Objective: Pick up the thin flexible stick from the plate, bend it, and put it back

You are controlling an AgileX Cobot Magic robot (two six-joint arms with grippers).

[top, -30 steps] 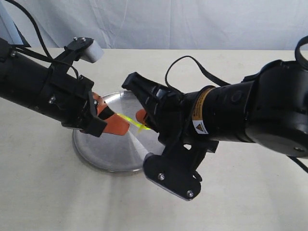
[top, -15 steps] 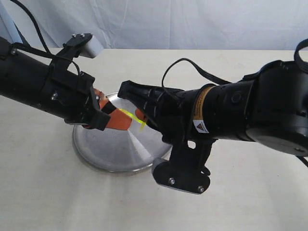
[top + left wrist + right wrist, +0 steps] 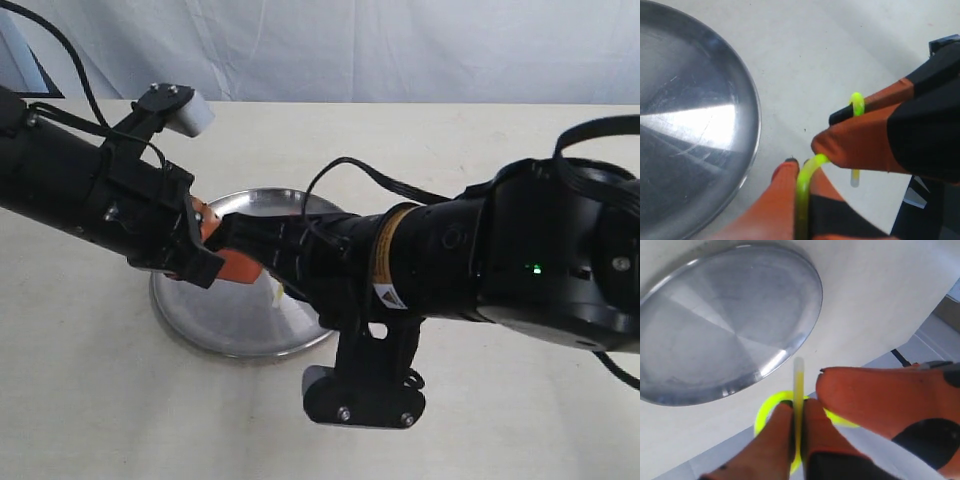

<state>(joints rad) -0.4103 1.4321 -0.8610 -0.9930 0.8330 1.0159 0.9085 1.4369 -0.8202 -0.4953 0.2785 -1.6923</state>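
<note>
The thin flexible stick point(image 3: 801, 192) is neon yellow-green and bent into a tight curve above the table. My left gripper point(image 3: 801, 170) is shut on one end of it. My right gripper point(image 3: 799, 407) is shut on the other end, with the whitish tip point(image 3: 799, 367) poking out past its fingers and the loop point(image 3: 762, 415) bulging beside them. The two grippers' orange fingers nearly touch. In the exterior view my left gripper point(image 3: 225, 262) hangs over the left part of the steel plate point(image 3: 215, 320), and the right arm hides almost all of the stick.
The plate point(image 3: 730, 315) holds nothing. The bulky black right arm point(image 3: 480, 250) reaches across the middle of the cream table, its wrist camera mount point(image 3: 365, 395) hanging low near the plate's front rim. A pale cloth backdrop stands behind.
My right gripper has pushed left toward the left gripper. The stick, nearly straight between them a second ago, is now bowed into a loop. The right wrist has rolled.
</note>
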